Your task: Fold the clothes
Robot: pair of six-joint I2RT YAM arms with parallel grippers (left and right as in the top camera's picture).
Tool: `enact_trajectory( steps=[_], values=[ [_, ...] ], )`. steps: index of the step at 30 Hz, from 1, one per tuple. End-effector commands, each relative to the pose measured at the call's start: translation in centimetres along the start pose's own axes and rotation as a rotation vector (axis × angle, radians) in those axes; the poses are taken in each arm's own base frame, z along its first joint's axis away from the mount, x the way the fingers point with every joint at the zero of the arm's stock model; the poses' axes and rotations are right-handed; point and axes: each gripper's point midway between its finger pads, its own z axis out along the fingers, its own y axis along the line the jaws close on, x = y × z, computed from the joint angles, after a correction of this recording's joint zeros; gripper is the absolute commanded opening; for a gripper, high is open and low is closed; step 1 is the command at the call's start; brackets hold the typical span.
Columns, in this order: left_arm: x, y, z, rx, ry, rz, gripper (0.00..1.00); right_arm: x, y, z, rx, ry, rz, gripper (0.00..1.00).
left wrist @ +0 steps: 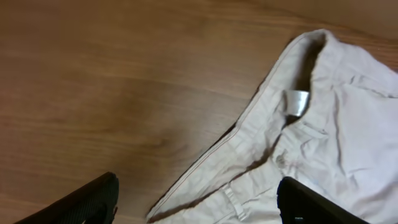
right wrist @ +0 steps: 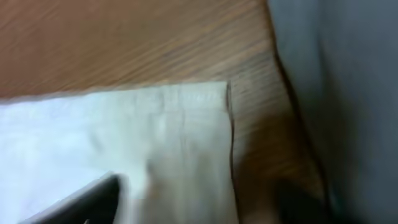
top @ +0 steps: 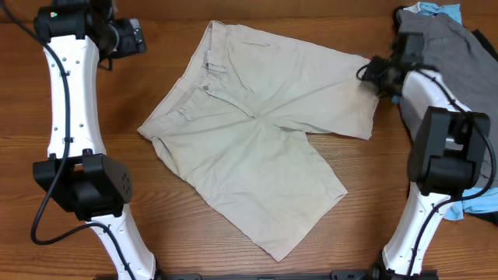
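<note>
While shorts (top: 257, 132) lie spread, R gripper (top: 372, 75) overhangs hem (right wrist: 186, 102).

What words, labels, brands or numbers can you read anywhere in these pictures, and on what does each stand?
No text can be read.
The small tag sewn inside the shorts is too blurred to show any lettering.
Nothing else in the three views carries visible writing.

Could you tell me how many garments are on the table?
3: beige shorts spread at centre; grey garment at right edge; light-blue garment under it. More may be hidden.
</note>
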Motion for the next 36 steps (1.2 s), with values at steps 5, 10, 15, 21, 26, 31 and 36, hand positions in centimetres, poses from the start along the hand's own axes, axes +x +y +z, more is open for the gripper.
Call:
enact_trajectory(
  steps=[5,10,15,21,26,31,36],
  values=[
    [-2.1,-6.6,-0.2,0.087,-0.126,0.254,0.88,-3.5,5.0,-8.2,-0.107,0.113,-0.083,1.00],
    [-1.1,-12.6,3.3,0.210,-0.141,0.521,0.95,-2.5,6.9,-12.0,-0.184,0.208,-0.068,1.00],
    [0.3,-15.6,9.8,0.268,-0.119,0.592,0.97,-1.4,7.7,-12.0,-0.182,0.238,-0.088,1.00],
    [3.4,-16.9,16.9,0.349,-0.036,0.558,0.96,-0.9,8.8,-11.8,-0.186,0.238,-0.115,1.00],
    [5.6,-16.2,20.0,0.342,0.038,0.527,0.93,-0.8,9.0,-11.8,-0.185,0.239,-0.119,1.00],
    [6.6,-15.9,20.5,0.339,0.075,0.508,0.75,-0.8,9.0,-11.8,-0.186,0.239,-0.120,1.00],
    [6.7,-16.3,20.3,0.368,0.082,0.493,0.32,-0.8,9.0,-11.8,-0.186,0.239,-0.120,1.00]
  ],
)
